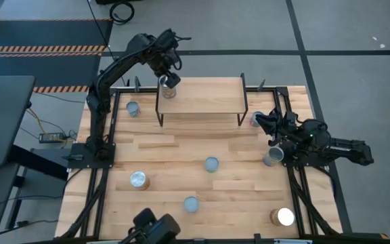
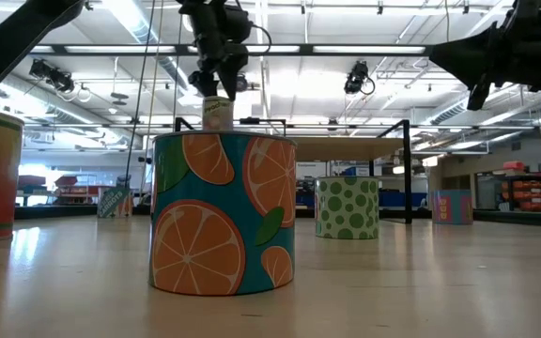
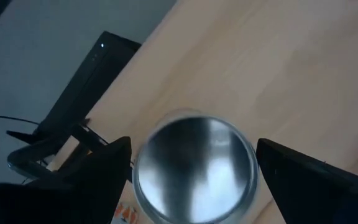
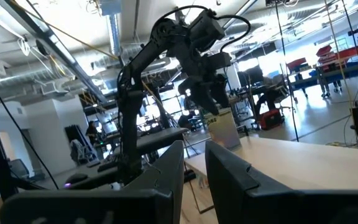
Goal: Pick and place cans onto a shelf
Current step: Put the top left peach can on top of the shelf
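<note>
Can stands on shelf between spread left fingers.

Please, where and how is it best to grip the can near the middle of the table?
Probably by its round side wall, coming straight down from above: the middle can stands upright, silver top up, with bare table all around it, so open jaws should fit either side.

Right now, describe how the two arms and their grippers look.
Both arms are dark, jointed metal with black cables looping near the wrists. The left gripper and right gripper each end in two flat, wedge-shaped black fingers. No markings can be made out.
</note>
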### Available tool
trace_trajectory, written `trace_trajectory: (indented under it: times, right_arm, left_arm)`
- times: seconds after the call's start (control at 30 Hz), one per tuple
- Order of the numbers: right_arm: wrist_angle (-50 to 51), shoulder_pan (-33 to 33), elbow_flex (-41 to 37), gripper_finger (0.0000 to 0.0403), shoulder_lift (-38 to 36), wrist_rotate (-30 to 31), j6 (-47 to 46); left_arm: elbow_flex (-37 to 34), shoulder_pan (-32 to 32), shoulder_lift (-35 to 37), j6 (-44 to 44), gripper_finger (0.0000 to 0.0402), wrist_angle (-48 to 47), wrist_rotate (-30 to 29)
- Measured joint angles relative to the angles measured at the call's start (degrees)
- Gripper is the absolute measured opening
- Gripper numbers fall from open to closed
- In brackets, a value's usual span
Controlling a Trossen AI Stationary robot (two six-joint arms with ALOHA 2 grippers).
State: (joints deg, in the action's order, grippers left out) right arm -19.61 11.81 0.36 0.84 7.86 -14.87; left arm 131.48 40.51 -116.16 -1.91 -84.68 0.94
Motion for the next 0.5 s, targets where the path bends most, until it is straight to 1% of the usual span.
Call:
trace_trajectory:
  times: [0.13,0.23,0.3,0.4,0.43,0.5]
  right_arm:
    - [0.02,0.0,0.01,0.0074,0.0,-0.01,0.0]
    - [0.01,0.0,0.0,0.0074,0.0,-0.02,0.0]
    - [0.01,0.0,0.0,0.0074,0.0,-0.02,0.0]
    - [0.02,0.0,0.02,0.0074,0.0,-0.02,0.0]
    - [0.02,0.0,0.0,0.0074,0.0,-0.02,0.02]
    - [0.01,0.0,0.01,0.0074,0.0,-0.04,0.01]
  left_arm:
    - [0.0,0.15,0.87,0.26,0.0353,2.81,-0.39]
    - [1.34,-0.11,2.89,2.51,0.0353,2.29,-0.11]
    - [2.19,-0.77,5.07,4.55,0.0353,0.67,-0.01]
    - [2.28,-2.39,8.65,8.65,0.0353,-4.89,0.01]
    - [1.89,-3.15,9.52,9.67,0.0352,-5.85,-0.56]
    - [-0.77,-4.92,11.61,11.92,0.0352,-4.78,-1.13]
